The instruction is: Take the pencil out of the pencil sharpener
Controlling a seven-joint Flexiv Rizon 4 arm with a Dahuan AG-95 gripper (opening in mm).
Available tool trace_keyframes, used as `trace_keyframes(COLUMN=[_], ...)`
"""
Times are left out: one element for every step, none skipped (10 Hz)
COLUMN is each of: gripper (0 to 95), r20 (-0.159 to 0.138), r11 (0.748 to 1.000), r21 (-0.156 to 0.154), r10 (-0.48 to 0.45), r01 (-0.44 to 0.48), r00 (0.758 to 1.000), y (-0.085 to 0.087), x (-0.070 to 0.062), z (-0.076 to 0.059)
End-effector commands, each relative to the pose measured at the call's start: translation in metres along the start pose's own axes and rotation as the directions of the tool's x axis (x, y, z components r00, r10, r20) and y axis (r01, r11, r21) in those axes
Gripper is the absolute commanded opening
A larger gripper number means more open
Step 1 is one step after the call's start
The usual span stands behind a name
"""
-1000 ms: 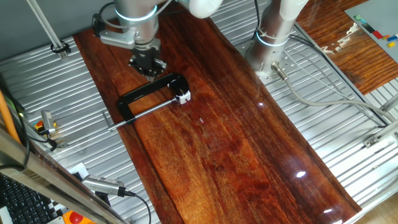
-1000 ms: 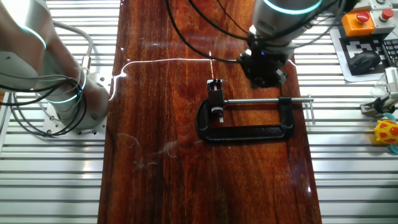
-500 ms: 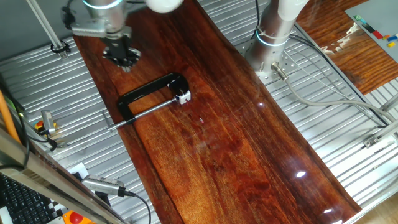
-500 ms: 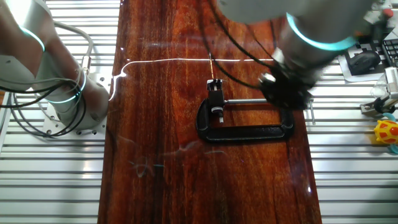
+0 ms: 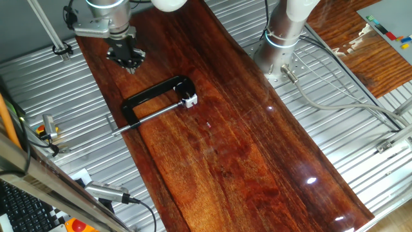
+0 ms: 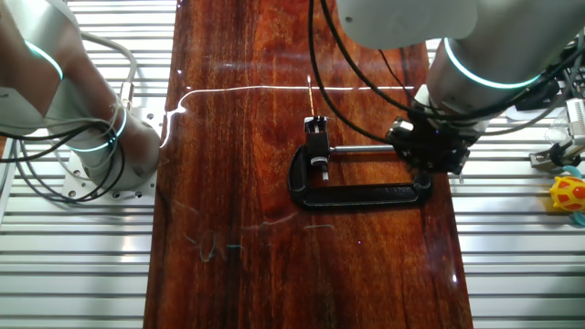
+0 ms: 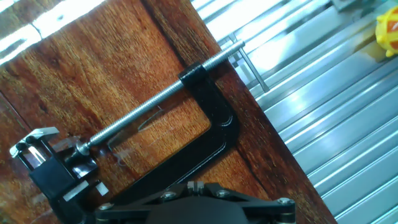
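Observation:
A thin pencil (image 6: 312, 98) sticks out of a small sharpener (image 6: 316, 130) that is held in the jaw of a black C-clamp (image 6: 358, 194) on the dark wooden board (image 6: 247, 228). The sharpener shows white in one fixed view (image 5: 188, 100) and at the left of the hand view (image 7: 38, 151); the pencil does not show in either. My gripper (image 6: 435, 153) hovers over the clamp's screw-handle end, well away from the pencil. It also shows in the one fixed view (image 5: 127, 58). In the hand view its fingertips (image 7: 189, 185) sit together, holding nothing.
A second arm's base (image 5: 281, 40) stands on the ribbed metal table beside the board (image 6: 91, 137). A yellow toy (image 6: 569, 195) lies off the board past the clamp's handle (image 7: 247, 57). An orange button box (image 6: 528, 29) sits at the far corner.
My gripper has moved from beside the sharpener and pencil along the clamp's screw to its handle end. The pencil, sharpener and clamp have not moved.

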State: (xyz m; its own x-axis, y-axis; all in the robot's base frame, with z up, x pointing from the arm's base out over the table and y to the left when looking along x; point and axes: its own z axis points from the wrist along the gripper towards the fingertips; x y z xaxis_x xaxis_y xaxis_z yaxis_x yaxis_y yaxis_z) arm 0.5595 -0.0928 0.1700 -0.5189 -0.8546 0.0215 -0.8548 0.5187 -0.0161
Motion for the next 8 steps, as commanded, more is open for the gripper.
trace_keyframes(gripper=[0.0, 0.0, 0.0, 0.0, 0.0, 0.0, 0.0, 0.0], r20=[0.002, 0.000, -0.008, -0.006, 0.005, 0.002, -0.017, -0.031], r11=[1.000, 1.000, 0.999, 0.999, 0.997, 0.996, 0.997, 0.998], r21=[-0.001, -0.001, 0.001, -0.002, -0.008, -0.008, 0.000, 0.010], r10=[-0.020, -0.031, -0.036, -0.053, -0.073, -0.093, -0.079, -0.060], r01=[0.020, 0.031, 0.036, 0.053, 0.074, 0.093, 0.080, 0.060], r00=[1.000, 1.000, 0.999, 0.999, 0.997, 0.996, 0.997, 0.998], y=[-0.001, -0.001, -0.001, -0.001, -0.001, 0.009, 0.028, 0.049], x=[0.000, 0.000, 0.000, 0.000, 0.000, -0.015, -0.032, -0.047], z=[0.000, 0.000, 0.000, 0.000, 0.000, -0.002, -0.003, -0.001])
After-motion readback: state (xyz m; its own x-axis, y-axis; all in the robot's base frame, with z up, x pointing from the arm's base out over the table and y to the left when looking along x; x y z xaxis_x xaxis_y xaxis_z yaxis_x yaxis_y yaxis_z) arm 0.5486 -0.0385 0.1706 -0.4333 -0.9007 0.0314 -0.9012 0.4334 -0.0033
